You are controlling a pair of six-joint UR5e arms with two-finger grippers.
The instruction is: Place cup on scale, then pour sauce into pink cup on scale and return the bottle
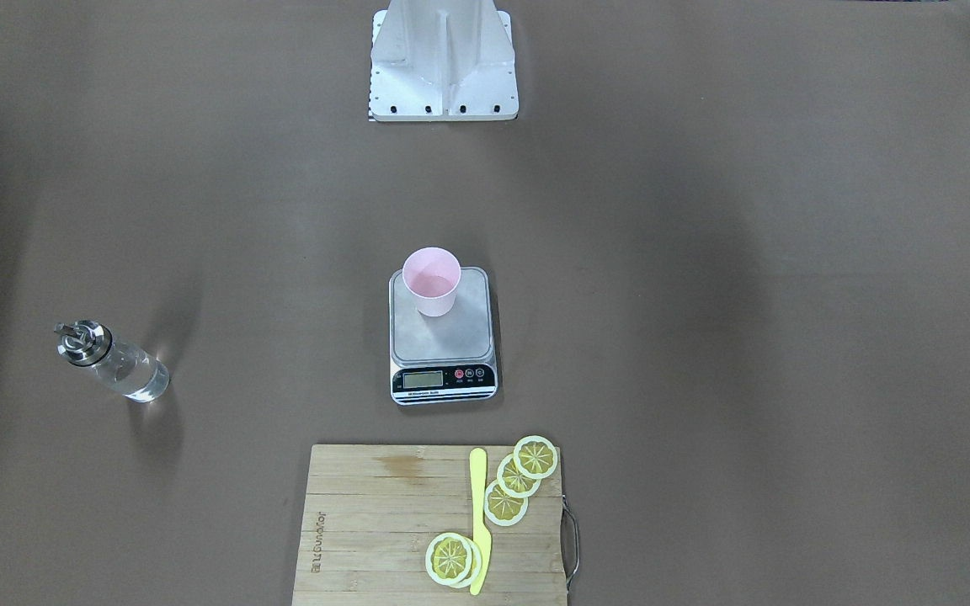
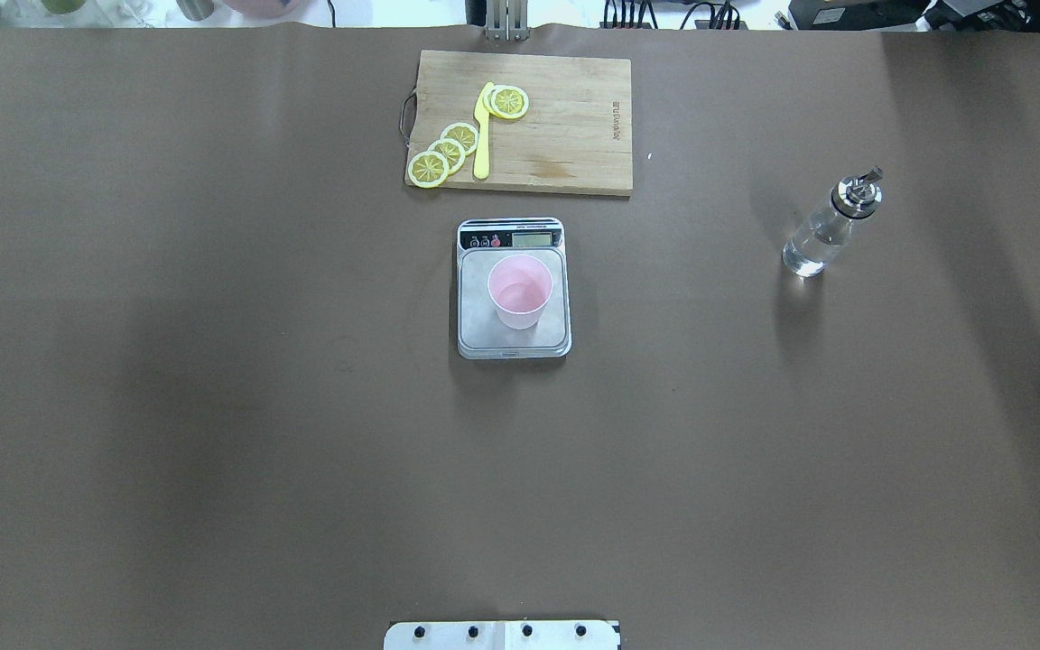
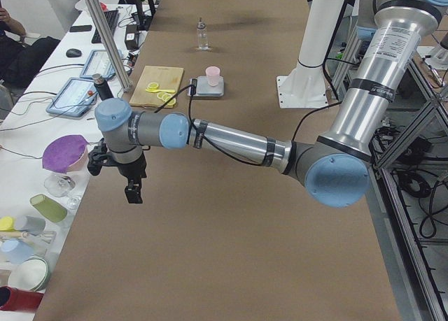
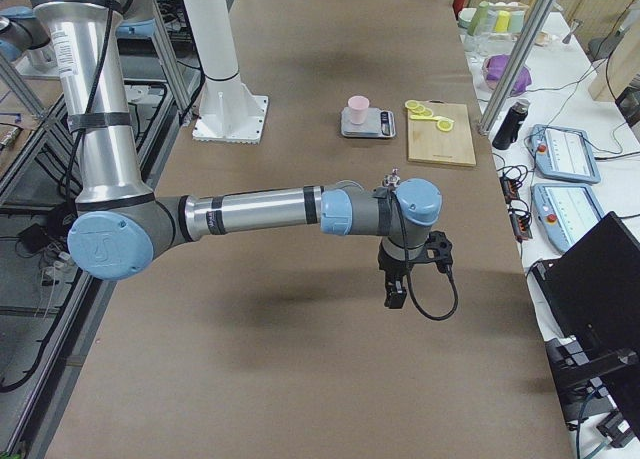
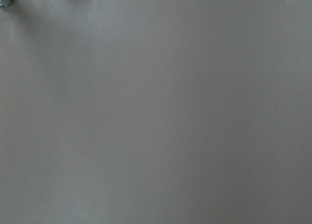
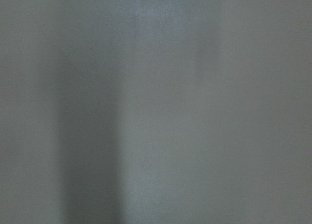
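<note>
Left pincer [image 3: 131,195] and right pincer [image 4: 395,297]: cannot tell their spread; tapered pink cup [image 2: 520,291] on silver scale [image 2: 473,316].

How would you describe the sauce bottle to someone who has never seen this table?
Start from the brown table and find the digital scale at its centre, with the pink cup on it. Far to the robot's right of the scale, alone on bare table, stands the bottle. It is the only transparent thing there, with colourless sauce inside and a shiny metal pourer cap.
</note>
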